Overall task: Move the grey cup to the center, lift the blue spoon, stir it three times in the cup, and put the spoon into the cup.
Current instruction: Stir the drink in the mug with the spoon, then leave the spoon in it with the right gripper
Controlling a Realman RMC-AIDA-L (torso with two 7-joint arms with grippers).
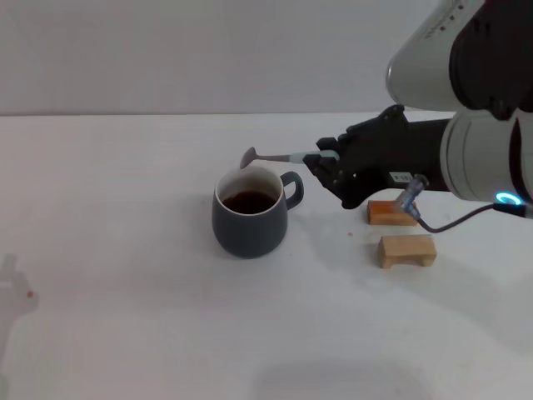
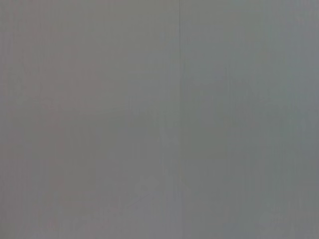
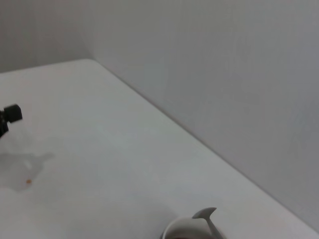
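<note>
The grey cup [image 1: 250, 218] stands near the middle of the table with dark liquid inside and its handle toward my right arm. The blue spoon [image 1: 275, 157] is held level just above and behind the cup's rim, its metal bowl pointing to my left. My right gripper [image 1: 326, 158] is shut on the spoon's pale handle. The right wrist view shows the spoon's bowl [image 3: 207, 215] over the cup's white rim [image 3: 182, 230]. A small black part of my left gripper [image 3: 10, 115] shows far off in the right wrist view; the left wrist view is plain grey.
Two small wooden blocks lie on the table under my right arm: an orange-toned one [image 1: 390, 213] and a lighter one [image 1: 407, 250] nearer the front. A faint shadow with an orange speck [image 1: 30, 293] marks the table's left edge.
</note>
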